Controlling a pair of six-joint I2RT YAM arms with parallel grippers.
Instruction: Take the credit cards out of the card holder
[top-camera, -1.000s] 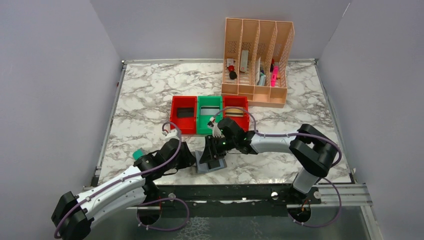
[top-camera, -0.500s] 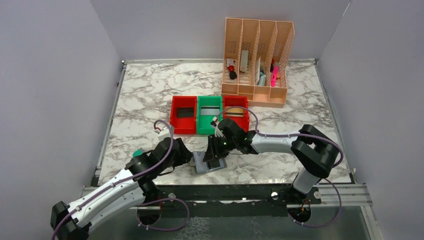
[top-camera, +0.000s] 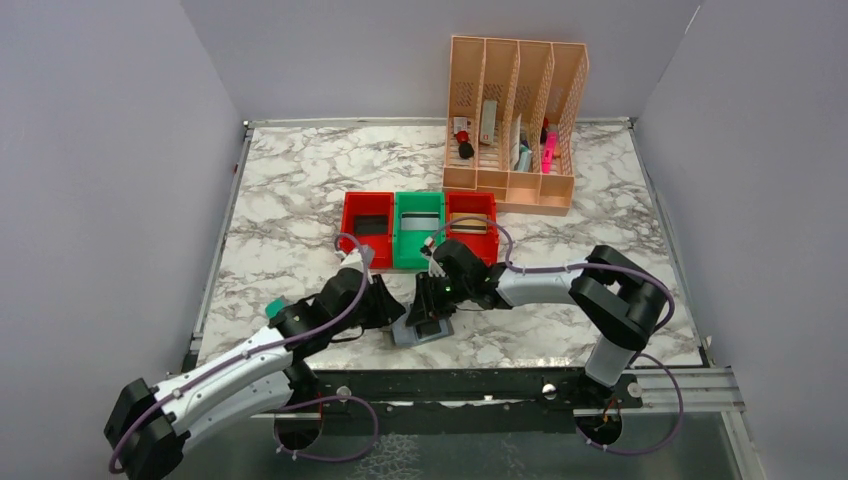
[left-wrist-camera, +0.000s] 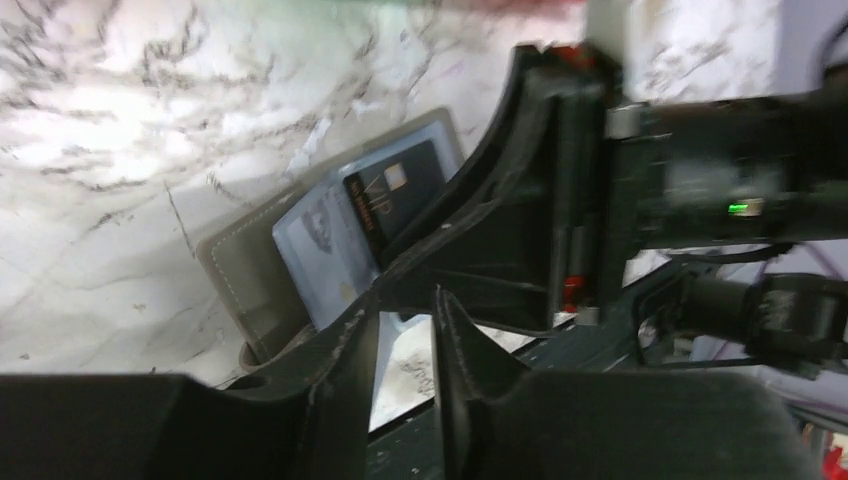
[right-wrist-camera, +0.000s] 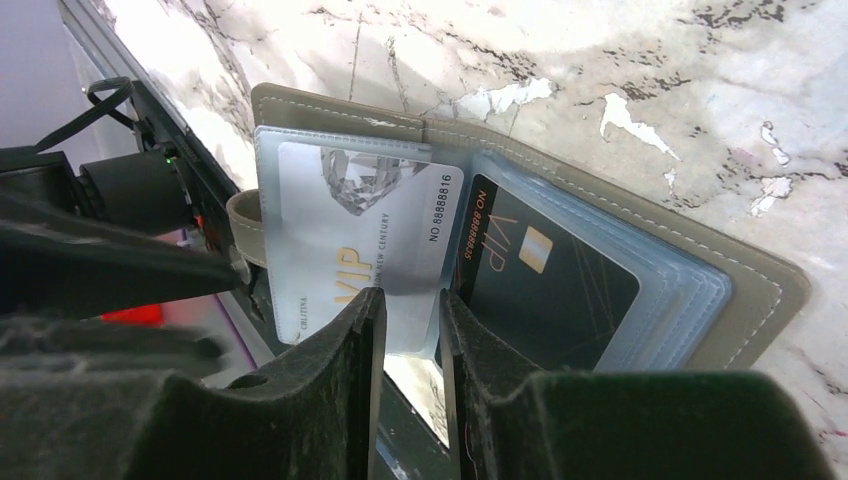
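Card holder (top-camera: 412, 336) lies open, long axis left-right.

We find the card holder (top-camera: 415, 337) lying open on the table (top-camera: 300, 200) by its near edge, with two cards (right-wrist-camera: 360, 230) side by side in its pockets. Three bins (top-camera: 418, 263) sit in a row at its 12 o'clock, an organiser (top-camera: 510, 195) stands behind them at 1 o'clock, and a block (top-camera: 274, 307) lies well off at its 9 o'clock.
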